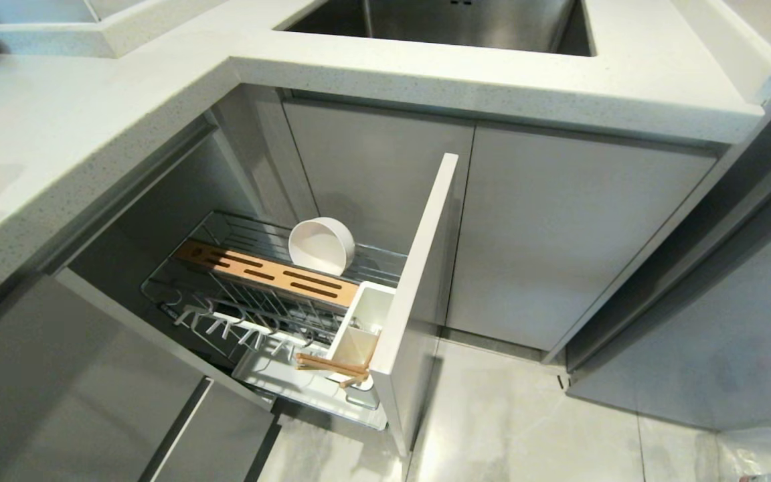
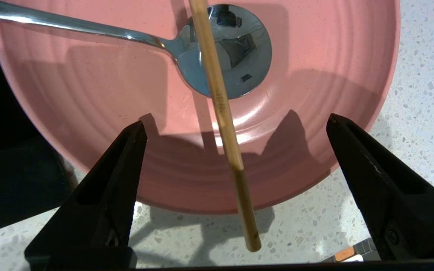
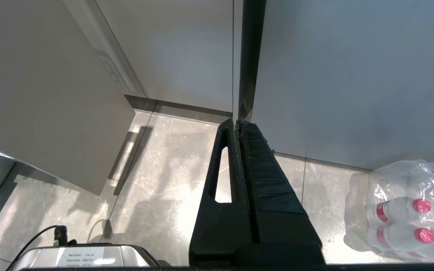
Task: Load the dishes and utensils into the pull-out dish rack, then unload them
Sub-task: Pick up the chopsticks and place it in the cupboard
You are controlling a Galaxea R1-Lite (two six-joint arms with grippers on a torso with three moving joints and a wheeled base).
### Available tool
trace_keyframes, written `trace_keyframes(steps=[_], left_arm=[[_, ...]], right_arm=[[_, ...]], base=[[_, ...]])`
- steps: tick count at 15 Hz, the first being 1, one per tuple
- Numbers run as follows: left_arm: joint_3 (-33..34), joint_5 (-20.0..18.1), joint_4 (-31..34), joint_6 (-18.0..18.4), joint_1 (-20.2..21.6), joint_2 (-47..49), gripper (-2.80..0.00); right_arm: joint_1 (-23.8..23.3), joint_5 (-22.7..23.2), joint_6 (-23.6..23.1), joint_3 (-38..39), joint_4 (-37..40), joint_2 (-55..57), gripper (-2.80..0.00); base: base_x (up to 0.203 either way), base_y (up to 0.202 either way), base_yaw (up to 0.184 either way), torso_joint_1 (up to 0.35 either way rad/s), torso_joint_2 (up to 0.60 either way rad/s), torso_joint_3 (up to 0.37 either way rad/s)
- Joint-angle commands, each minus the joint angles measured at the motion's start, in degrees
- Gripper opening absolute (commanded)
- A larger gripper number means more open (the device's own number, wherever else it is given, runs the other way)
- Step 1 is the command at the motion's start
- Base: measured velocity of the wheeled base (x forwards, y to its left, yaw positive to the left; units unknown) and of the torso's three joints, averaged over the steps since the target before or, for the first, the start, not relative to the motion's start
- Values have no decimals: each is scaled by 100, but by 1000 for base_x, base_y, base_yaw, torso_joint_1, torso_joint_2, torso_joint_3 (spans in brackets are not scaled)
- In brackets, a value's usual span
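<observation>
While the pull-out dish rack (image 1: 278, 294) sits open at lower centre of the head view, the cream bowl (image 1: 322, 245) lies tipped on its side behind the orange-wood strip (image 1: 268, 273). Chopsticks (image 1: 332, 365) poke out by the white utensil cup (image 1: 362, 328), maybe two, hard to say. Left gripper (image 2: 236, 128) hangs with jaws spread wide, grasping nothing, over a pink dish (image 2: 89, 94) holding the spoon (image 2: 232, 52) and one chopstick (image 2: 224, 124). Right gripper (image 3: 237, 124) is clenched over the floor (image 3: 164, 169).
</observation>
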Motion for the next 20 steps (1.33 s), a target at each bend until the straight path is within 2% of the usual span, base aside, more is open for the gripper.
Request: trace_keyframes(steps=[1, 3, 4, 5, 18, 20], left_arm=[[-9, 10, 29, -22, 11, 52, 0], [-1, 12, 29, -22, 11, 52, 0], [7, 9, 29, -22, 13, 52, -264], [-1, 15, 29, -22, 29, 52, -280], [-135, -11, -31, -17, 65, -189, -280], [-483, -318, -457, 5, -22, -432, -280]], right_arm=[[1, 0, 4, 9, -1, 0, -280], [1, 0, 4, 9, -1, 0, -280], [1, 0, 4, 9, -1, 0, -280], [1, 0, 4, 9, -1, 0, -280], [1, 0, 4, 9, -1, 0, -280], [1, 0, 4, 9, -1, 0, -280]], base=[[0, 0, 0, 0, 0, 0], [0, 0, 0, 0, 0, 0], [0, 0, 0, 0, 0, 0], [0, 0, 0, 0, 0, 0], [0, 0, 0, 0, 0, 0], [0, 0, 0, 0, 0, 0]])
